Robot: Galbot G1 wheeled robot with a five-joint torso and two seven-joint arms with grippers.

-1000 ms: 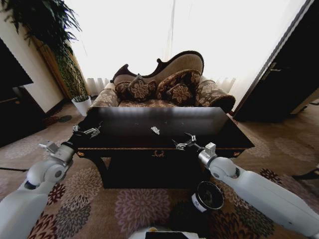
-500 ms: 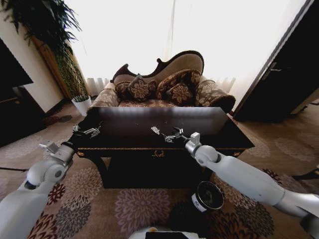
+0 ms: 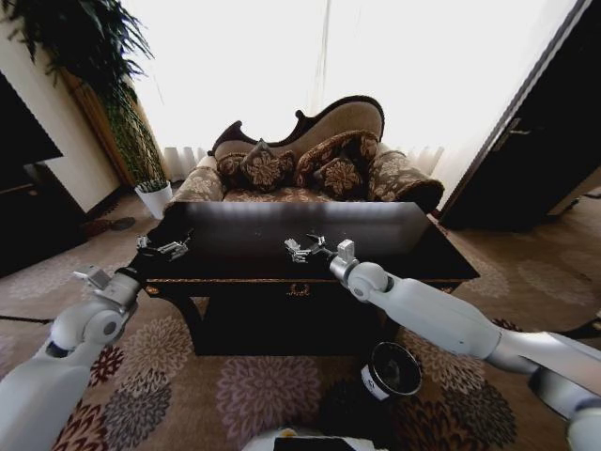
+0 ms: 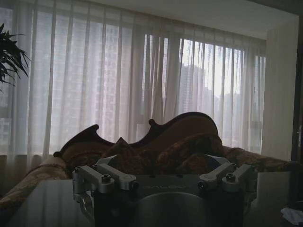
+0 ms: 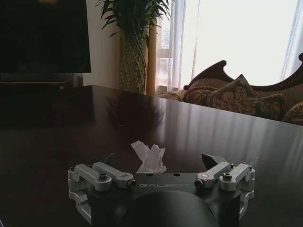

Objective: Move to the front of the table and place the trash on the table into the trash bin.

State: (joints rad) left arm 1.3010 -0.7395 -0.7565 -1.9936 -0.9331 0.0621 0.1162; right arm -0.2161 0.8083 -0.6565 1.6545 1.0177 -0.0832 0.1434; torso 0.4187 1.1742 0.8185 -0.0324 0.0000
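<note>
A crumpled white paper wad, the trash (image 5: 150,158), lies on the glossy dark table (image 3: 235,230) near its middle. My right gripper (image 5: 160,161) is open just in front of the wad, one finger on either side of it and neither touching. In the head view the right gripper (image 3: 299,250) reaches over the table's front middle. My left gripper (image 3: 171,249) hovers open over the table's front left corner, also seen in its wrist view (image 4: 161,163). The black trash bin (image 3: 392,369) with a white label stands on the carpet below the table's front edge, under my right arm.
A patterned brown sofa (image 3: 310,164) with cushions stands right behind the table. A tall plant in a white pot (image 3: 155,197) is at the back left, with dark furniture (image 3: 28,188) along the left wall. Flowered carpet surrounds the table.
My right arm has swung left and forward over the table, bringing its open gripper up to the paper wad. The left arm has not moved.
</note>
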